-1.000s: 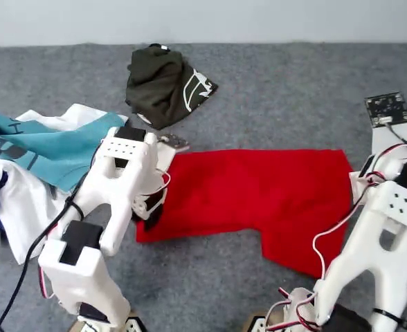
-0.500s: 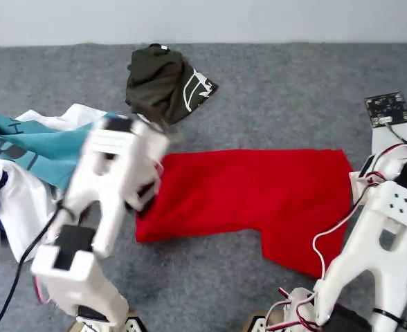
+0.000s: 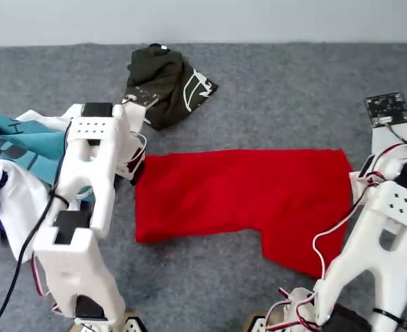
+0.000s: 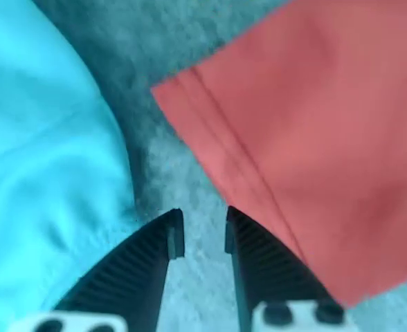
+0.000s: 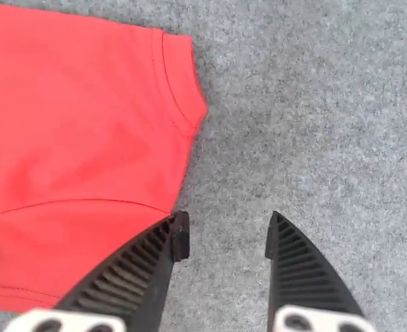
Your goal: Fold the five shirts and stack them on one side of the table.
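Spreading under red shirt (image 3: 245, 194), grey carpet (image 3: 293, 90), pale wall (image 3: 259, 21) behind

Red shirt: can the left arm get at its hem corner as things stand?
Probably yes. The left gripper hangs open over bare carpet beside the red shirt, at its hem corner; nothing lies between.

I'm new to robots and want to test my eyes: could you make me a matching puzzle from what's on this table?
Things:
1 red shirt
2 dark green shirt
3 teal shirt
4 right gripper

States:
A bunched up, far side of the table
B open, beside a red sleeve
C spread flat in the middle
D draped over the white shirt

Pairs: 1-C, 2-A, 3-D, 4-B.
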Action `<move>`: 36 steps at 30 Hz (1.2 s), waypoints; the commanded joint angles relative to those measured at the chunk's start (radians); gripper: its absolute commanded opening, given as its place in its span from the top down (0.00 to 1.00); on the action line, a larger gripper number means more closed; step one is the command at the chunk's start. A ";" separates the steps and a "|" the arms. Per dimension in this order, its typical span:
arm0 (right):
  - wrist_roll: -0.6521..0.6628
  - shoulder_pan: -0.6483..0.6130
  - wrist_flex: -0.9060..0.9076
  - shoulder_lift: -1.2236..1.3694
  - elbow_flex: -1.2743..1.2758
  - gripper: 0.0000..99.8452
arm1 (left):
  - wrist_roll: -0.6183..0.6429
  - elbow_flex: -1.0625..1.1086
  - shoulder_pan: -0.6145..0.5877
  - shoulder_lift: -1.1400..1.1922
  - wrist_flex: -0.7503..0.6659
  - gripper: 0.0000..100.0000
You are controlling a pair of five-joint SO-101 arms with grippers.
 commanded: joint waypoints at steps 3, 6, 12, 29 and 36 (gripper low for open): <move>0.008 0.007 0.008 -0.042 -0.021 0.81 | 0.009 -0.128 0.031 0.072 -0.002 0.89; 0.009 0.005 0.004 -0.042 0.017 0.81 | 0.009 -0.176 0.031 0.118 -0.003 0.89; 0.009 0.005 -0.001 -0.042 0.054 0.81 | 0.011 -0.219 0.031 0.196 -0.006 0.89; 0.009 0.005 -0.002 -0.042 0.052 0.81 | 0.043 -0.331 0.121 0.334 -0.002 0.93; 0.009 0.005 -0.002 -0.042 0.052 0.81 | 0.038 -0.334 0.118 0.328 -0.002 0.96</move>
